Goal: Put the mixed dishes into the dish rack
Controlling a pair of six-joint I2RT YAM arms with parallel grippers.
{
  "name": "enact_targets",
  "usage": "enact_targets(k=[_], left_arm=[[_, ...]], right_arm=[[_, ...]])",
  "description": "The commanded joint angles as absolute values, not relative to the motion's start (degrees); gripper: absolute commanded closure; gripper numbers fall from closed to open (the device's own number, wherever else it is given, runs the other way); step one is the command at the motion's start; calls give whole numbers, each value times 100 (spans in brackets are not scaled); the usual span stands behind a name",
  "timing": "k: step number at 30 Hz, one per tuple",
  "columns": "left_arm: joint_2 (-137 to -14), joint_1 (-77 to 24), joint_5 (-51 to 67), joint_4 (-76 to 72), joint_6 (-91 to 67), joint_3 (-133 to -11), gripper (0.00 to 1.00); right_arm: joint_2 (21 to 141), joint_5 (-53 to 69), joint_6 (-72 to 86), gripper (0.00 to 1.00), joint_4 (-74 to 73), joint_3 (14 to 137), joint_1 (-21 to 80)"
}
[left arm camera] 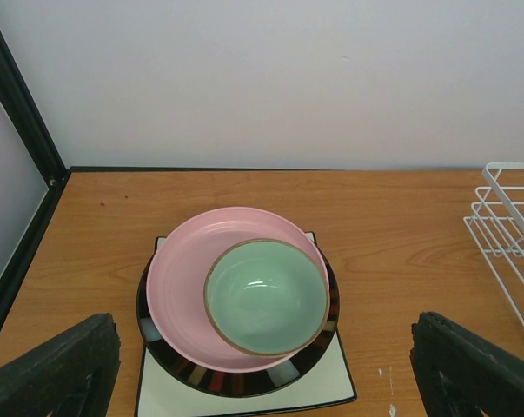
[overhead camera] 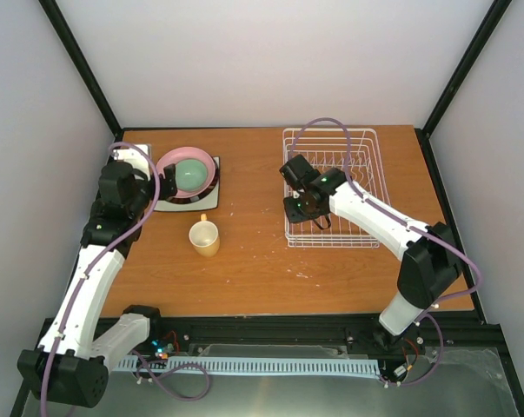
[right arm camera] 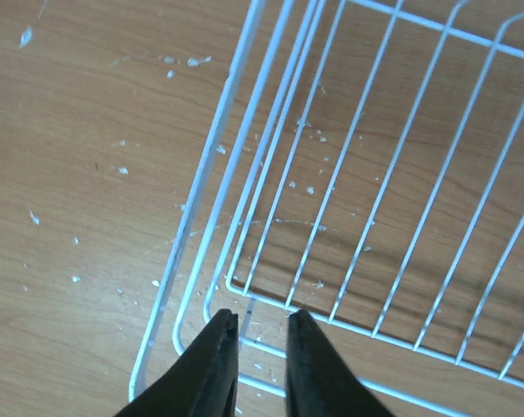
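Note:
A mint-green bowl (overhead camera: pixel 190 174) (left arm camera: pixel 266 297) sits in a pink round plate (left arm camera: pixel 183 287), on a black-rimmed plate (left arm camera: pixel 244 380), on a white square plate (left arm camera: pixel 322 382), at the back left. A pale yellow mug (overhead camera: pixel 204 237) stands in front of the stack. The white wire dish rack (overhead camera: pixel 329 130) (right arm camera: pixel 211 174) stands at the back right with nothing in it. My left gripper (overhead camera: pixel 163 185) (left arm camera: pixel 266 382) is wide open just short of the stack. My right gripper (overhead camera: pixel 301 211) (right arm camera: pixel 262 326) hovers over the rack's near-left corner, jaws narrowly apart and empty. The mint-green flower plate is out of view.
The rack's corner also shows at the right edge of the left wrist view (left arm camera: pixel 505 226). White crumbs speckle the wooden table (right arm camera: pixel 79 130). Black frame posts and pale walls enclose the table on three sides.

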State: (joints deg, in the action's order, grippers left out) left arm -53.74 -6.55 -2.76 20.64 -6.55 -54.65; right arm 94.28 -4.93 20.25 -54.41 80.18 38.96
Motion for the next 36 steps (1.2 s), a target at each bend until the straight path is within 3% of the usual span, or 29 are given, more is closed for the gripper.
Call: enact_targets(k=[1,11,28,36], left_arm=[[-5185,-676,-213,2057,-615,-5386,8],[-5036,-677,-287,2082,-639,-5235,8],[-5427,-677,-78,2102,-795,-5095,8],[-5994,-670,-513,2148,-737,-5208,8]], right_arm=[[9257,-890,2253,85,-5357,7934,3940],[10024,-528,2020,84,-4915,7476,4033],[10170,-221,1947,83,-4704,7656,4320],[10184,-442,1857,80,-4829,7818,4333]])
